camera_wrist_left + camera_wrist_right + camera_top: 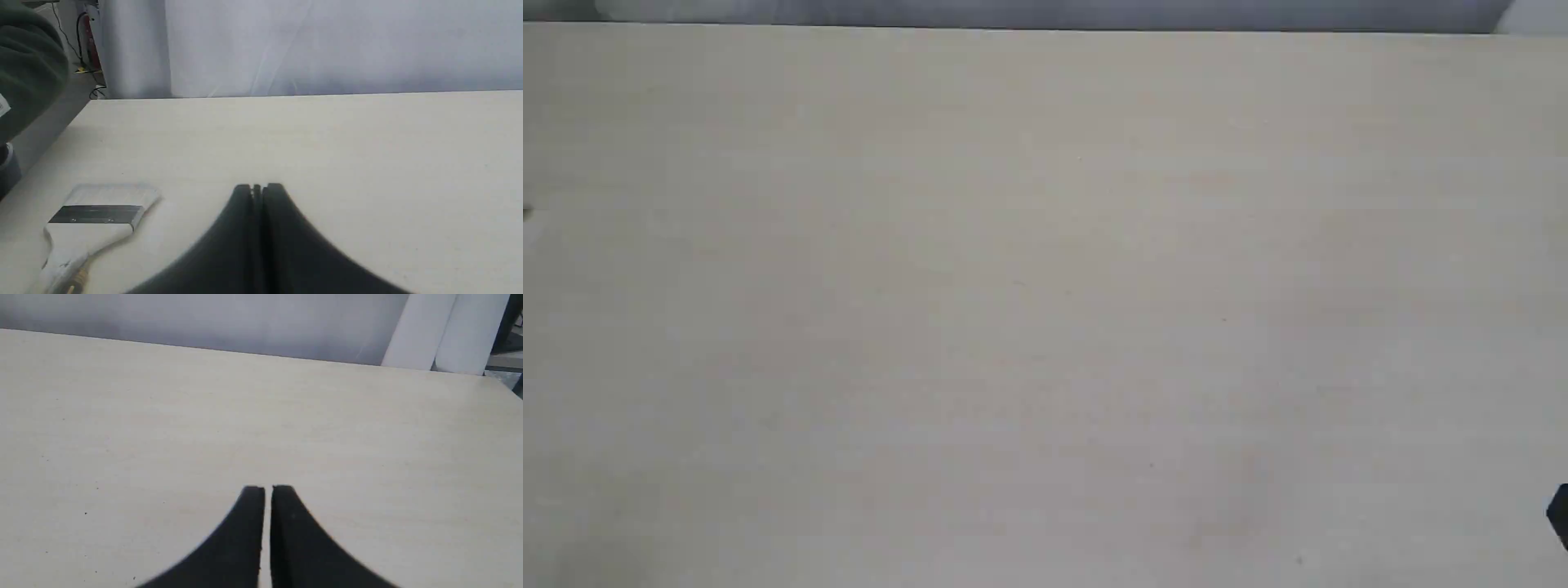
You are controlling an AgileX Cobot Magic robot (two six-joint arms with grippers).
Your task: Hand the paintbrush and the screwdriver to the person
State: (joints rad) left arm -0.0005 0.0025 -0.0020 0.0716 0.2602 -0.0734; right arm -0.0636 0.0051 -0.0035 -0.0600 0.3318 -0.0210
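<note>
In the left wrist view the paintbrush (98, 214) lies flat on the pale table, with whitish bristles, a dark-reflecting metal ferrule and a cream handle that runs off the frame edge. A small gold piece (78, 279) rests against that handle; it may be part of the screwdriver, but the rest is out of view. My left gripper (258, 188) is shut and empty, apart from the brush and beside it. The person shows only as a dark green sleeve (28, 61) past the table's corner; no hand shows. My right gripper (267, 489) is shut with nothing in it, above bare table.
The exterior view holds the beige tabletop (1045, 310), its far edge with a strip of curtain past it, a small dark and whitish bit of something at the left border, and a black bit of arm (1560, 514) at the right border. A grey-white curtain (327, 45) hangs behind the table. Cables and floor show beyond the table's corner.
</note>
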